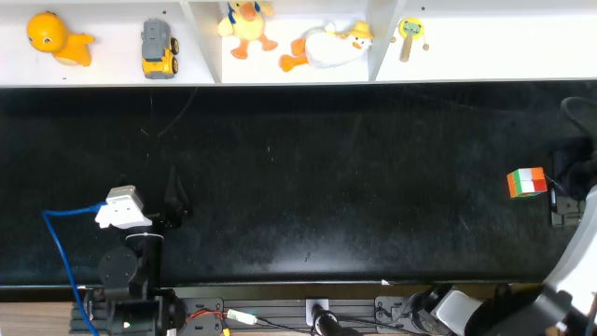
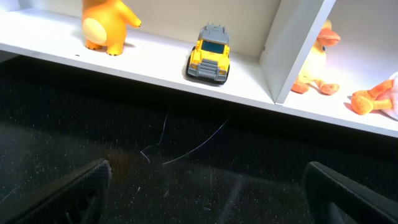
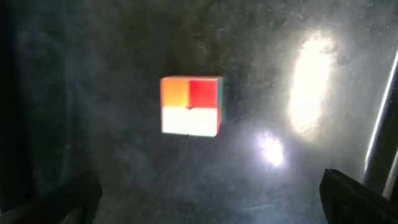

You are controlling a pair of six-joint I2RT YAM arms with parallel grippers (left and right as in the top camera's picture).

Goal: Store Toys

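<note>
Setting: robotics lab test bench, not a home. Evidence:
- Black work surface (image 1: 308,187), scuffed and dusty, with 2 robot arms based along its near edge: left arm (image 1: 131,266), right arm (image 1: 574,261).
- Loose blue cable (image 1: 58,245) loops beside the left arm's base; exposed wiring (image 1: 238,317) runs along the front edge.
- White partitioned shelf (image 1: 513,47) along the far edge holds staged props: orange dinosaur-like figure, yellow truck (image 1: 159,49), yellow plush duck (image 1: 247,26).
</note>
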